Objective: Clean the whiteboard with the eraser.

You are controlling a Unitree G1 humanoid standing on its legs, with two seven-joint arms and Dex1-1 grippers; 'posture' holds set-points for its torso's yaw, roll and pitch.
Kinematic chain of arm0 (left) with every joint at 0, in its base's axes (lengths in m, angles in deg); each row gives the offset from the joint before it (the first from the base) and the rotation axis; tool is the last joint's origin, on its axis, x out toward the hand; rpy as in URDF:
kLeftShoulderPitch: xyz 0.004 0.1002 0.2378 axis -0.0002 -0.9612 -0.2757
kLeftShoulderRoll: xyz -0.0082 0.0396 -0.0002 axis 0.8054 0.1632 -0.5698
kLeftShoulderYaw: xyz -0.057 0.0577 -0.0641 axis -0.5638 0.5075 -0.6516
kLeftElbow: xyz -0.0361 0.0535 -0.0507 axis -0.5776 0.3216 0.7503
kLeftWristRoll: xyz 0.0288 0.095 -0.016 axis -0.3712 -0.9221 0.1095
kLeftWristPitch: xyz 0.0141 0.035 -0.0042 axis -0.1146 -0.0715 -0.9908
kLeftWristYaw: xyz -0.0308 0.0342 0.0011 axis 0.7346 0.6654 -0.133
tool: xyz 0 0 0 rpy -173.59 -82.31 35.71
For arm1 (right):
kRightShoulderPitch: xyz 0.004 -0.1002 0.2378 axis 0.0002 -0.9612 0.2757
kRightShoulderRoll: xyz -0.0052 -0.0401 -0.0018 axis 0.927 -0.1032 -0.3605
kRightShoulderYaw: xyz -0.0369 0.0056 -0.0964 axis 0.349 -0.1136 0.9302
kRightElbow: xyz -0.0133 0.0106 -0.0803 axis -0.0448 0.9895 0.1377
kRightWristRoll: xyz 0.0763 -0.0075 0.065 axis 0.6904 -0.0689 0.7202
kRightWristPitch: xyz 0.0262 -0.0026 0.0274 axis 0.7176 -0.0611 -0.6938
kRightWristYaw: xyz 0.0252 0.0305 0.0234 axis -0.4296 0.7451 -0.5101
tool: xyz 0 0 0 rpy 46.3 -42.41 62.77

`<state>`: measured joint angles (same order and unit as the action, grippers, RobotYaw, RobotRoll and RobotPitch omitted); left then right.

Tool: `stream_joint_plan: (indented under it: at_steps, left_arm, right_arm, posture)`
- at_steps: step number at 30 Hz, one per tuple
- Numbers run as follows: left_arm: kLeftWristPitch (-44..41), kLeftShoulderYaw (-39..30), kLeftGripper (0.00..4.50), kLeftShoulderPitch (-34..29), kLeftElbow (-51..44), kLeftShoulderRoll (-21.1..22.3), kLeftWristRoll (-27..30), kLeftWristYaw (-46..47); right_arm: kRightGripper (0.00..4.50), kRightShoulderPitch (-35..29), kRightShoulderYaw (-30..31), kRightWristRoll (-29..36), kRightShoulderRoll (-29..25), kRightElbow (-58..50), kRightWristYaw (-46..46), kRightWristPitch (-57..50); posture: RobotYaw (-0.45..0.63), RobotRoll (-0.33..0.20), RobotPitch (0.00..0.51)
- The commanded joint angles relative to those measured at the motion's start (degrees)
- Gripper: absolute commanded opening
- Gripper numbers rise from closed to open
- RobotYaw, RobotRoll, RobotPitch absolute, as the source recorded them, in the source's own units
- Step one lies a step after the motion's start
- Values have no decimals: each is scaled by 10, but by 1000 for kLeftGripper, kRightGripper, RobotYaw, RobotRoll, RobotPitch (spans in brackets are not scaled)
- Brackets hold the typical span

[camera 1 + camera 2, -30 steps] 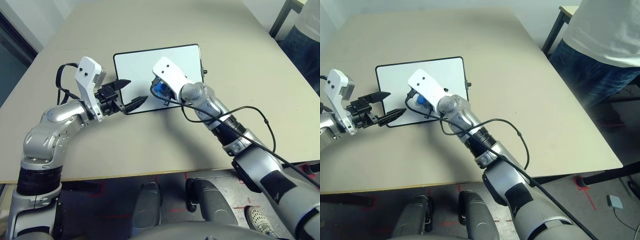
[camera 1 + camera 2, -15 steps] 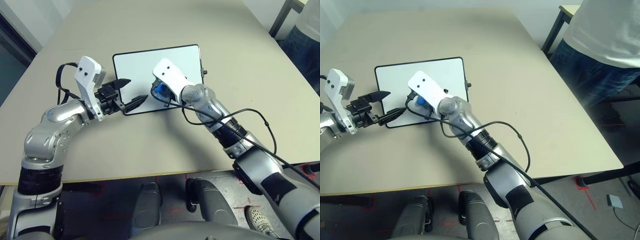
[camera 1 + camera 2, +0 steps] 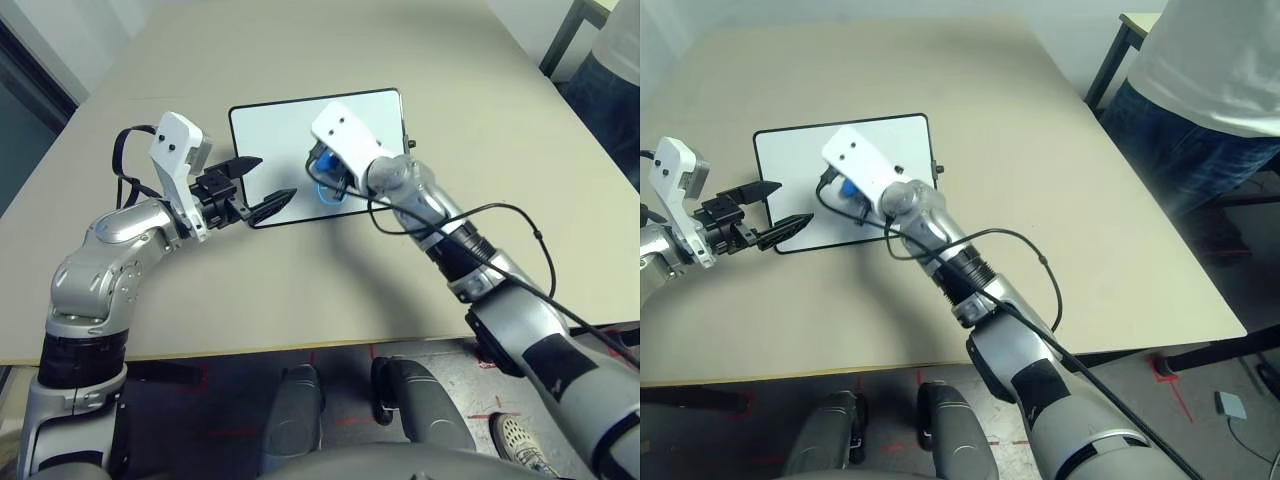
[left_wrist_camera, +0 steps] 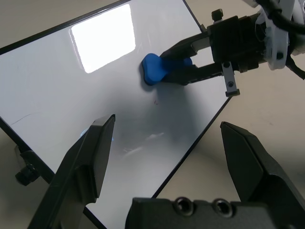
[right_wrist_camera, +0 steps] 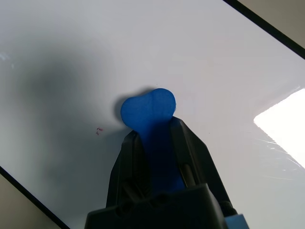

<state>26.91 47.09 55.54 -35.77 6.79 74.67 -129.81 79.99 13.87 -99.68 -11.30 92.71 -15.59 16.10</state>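
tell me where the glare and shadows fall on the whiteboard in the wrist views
Left wrist view: a bright rectangular glare patch on the whiteboard, soft shadow under the eraser. Right wrist view: glare at the board's edge, a dark blurred shadow beside the eraser.

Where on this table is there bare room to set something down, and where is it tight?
Free: the table right of the whiteboard, beyond its far edge, and along the near edge. Crowded: the board, where the right gripper presses the eraser and the open left gripper flanks its near corner.
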Motion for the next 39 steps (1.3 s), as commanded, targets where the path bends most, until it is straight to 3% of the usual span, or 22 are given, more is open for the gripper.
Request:
stream_joint_plan:
  at_steps: [1,15,28,39]
  left_arm:
    - [2,8,4500,2,4,-1,-4,-2]
    - [-1,7,4500,-2,-1,-6,-3,2]
    - [1,7,4500,-5,-1,-10,-4,3]
    - [2,4,4500,-10,-4,-10,-4,5]
  right_arm:
    - [798,-29,5,-2,-5,18,-6,-24]
    - [798,-94,66,-6,-8,-49,-89,-32]
    - [798,-24,-6,12,23,22,4,44]
    - [798,-79,58,-11,4,-18,-77,10]
  posture:
    - [156,0,146]
    - [158,0,150]
    - [160,0,150]
    - [168,0,149]
